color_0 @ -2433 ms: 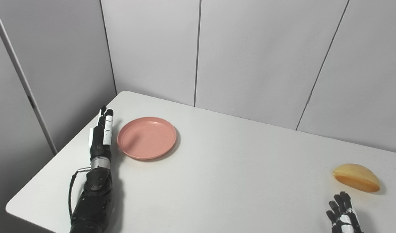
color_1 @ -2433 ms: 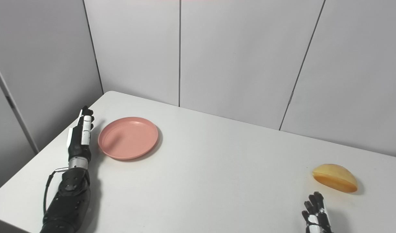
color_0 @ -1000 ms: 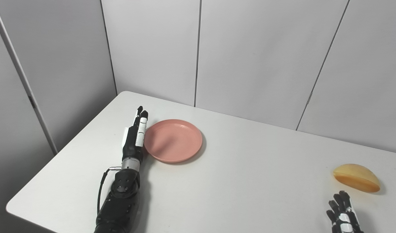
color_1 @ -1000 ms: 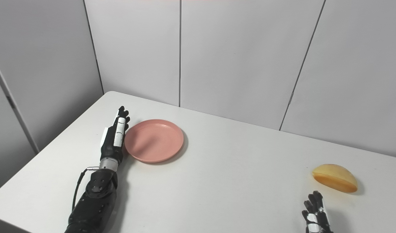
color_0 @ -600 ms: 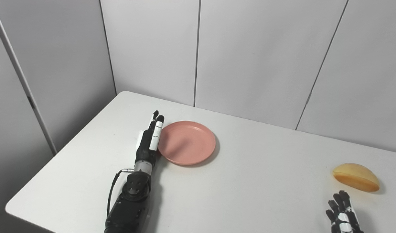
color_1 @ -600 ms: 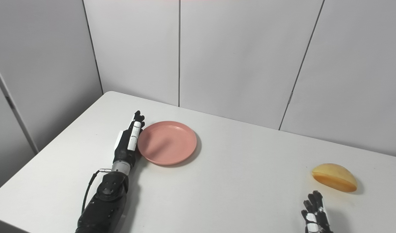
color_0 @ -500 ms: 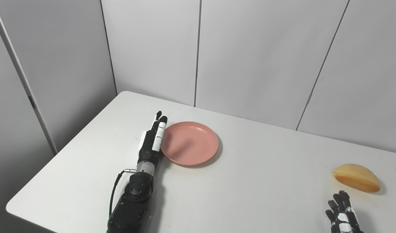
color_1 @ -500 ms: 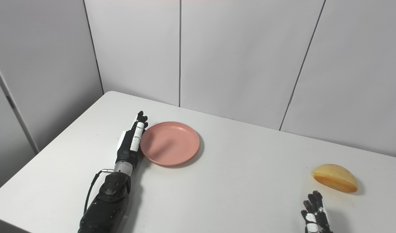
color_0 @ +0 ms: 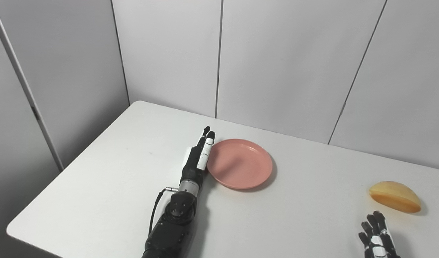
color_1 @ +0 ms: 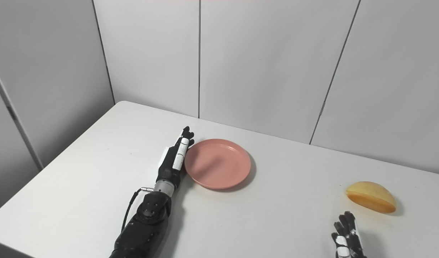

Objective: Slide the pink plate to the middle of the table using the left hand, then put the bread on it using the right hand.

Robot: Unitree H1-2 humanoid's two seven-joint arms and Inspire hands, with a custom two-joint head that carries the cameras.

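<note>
Pink plate (color_0: 239,163) now farther right than half a second ago, near mid-table, well clear of the table (color_0: 108,172) edges. Left hand (color_0: 197,157) pressed edge-on against its left rim, fingers straight and together, gripping nothing. Bread (color_0: 395,196) unmoved near the right edge. Right hand (color_0: 375,237) low beside it, fingers spread, empty. Bare tabletop between plate and bread.

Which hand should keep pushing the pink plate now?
The left hand. Its straight fingers already press on the left rim of the pink plate. The right hand sits far off near the bread, so it looks better placed to pick that up later.
</note>
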